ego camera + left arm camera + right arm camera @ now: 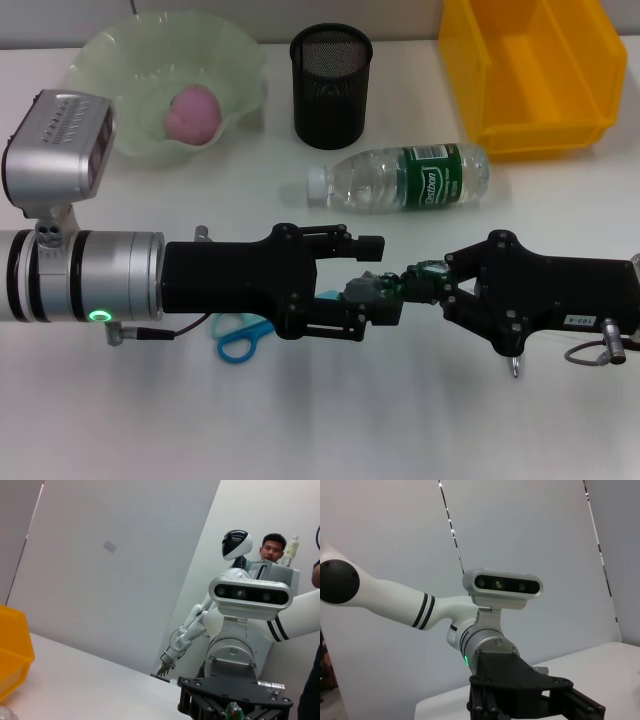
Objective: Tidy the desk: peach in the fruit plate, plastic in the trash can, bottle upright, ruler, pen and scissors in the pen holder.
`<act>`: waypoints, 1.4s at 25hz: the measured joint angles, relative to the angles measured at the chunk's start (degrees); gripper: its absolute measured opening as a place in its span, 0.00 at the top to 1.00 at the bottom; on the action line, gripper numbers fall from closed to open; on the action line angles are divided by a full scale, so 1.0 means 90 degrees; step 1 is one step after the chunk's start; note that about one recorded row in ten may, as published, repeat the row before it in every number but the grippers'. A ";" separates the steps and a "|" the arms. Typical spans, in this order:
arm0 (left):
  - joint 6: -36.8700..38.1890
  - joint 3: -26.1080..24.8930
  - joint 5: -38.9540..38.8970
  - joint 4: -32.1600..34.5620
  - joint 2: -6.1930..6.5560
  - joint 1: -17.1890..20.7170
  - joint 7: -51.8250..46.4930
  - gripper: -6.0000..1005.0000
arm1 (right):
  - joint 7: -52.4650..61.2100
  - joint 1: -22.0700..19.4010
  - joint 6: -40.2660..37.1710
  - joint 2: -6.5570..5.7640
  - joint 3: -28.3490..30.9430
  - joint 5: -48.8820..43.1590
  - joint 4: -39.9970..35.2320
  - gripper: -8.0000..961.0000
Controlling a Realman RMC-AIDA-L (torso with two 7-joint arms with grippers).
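White desk (120, 420) | plain walls | left gripper (375, 275), right gripper (415, 283) meet mid-desk | fingers' state: left open, right shut

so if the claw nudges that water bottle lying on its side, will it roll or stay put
The water bottle lies on its side on the smooth white desk, and its body looks round, so a sideways nudge would probably roll it. It appears clear and mostly empty, so likely light. The thin plastic may dent under a firm squeeze.
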 joint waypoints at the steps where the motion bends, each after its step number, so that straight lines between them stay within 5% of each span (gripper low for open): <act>1: 0.0000 0.0000 0.0000 0.0000 0.0000 0.0000 0.0000 0.41 | 0.0000 0.0000 0.0000 0.0000 0.0000 0.0000 0.0000 0.99; 6: -0.0013 -0.0012 -0.0057 0.0000 0.0001 0.0043 0.0025 0.22 | -0.0003 0.0000 -0.0001 -0.0005 -0.0001 0.0000 0.0000 0.98; 23: -0.0550 -0.0849 -0.0344 -0.0354 0.0031 0.1064 0.2527 0.20 | -0.0157 -0.0107 0.0591 -0.0048 0.0429 0.0037 0.0000 0.99; 35: -0.0799 -0.1159 -0.0411 -0.0805 -0.0005 0.1127 0.3086 0.20 | -0.0367 -0.0120 0.1018 -0.0002 0.0456 0.0650 0.0073 0.99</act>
